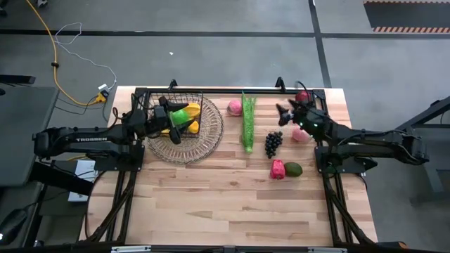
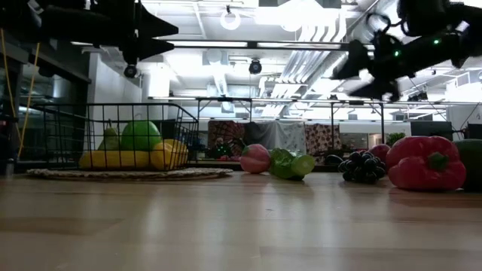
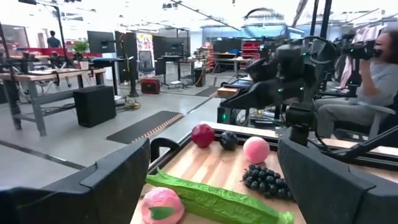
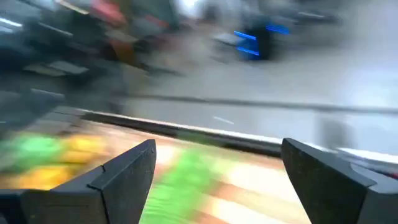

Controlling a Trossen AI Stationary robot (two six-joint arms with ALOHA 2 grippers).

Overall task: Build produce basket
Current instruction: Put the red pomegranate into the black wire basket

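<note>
The black wire basket [image 1: 172, 105] stands on a round wicker tray [image 1: 200, 144] at the far left and holds yellow bananas [image 2: 120, 159] and a green apple [image 2: 141, 134]. My left gripper [image 1: 176, 119] hangs open above the basket, pointing level toward the table's right. On the bare table lie a pink peach [image 1: 235, 107], a long green stalk [image 1: 248, 119], purple grapes [image 1: 273, 143], a red pepper [image 1: 278, 169], an avocado [image 1: 293, 169], a second peach [image 1: 300, 135] and a red apple [image 1: 302, 96]. My right gripper [image 1: 285, 112] is open in the air above the far right, with nothing between its fingers.
A black frame rail [image 1: 225, 90] runs along the table's far edge. The near half of the wooden table [image 1: 232, 211] holds no objects. A seated person [image 3: 379, 68] shows beyond the table's right side in the left wrist view.
</note>
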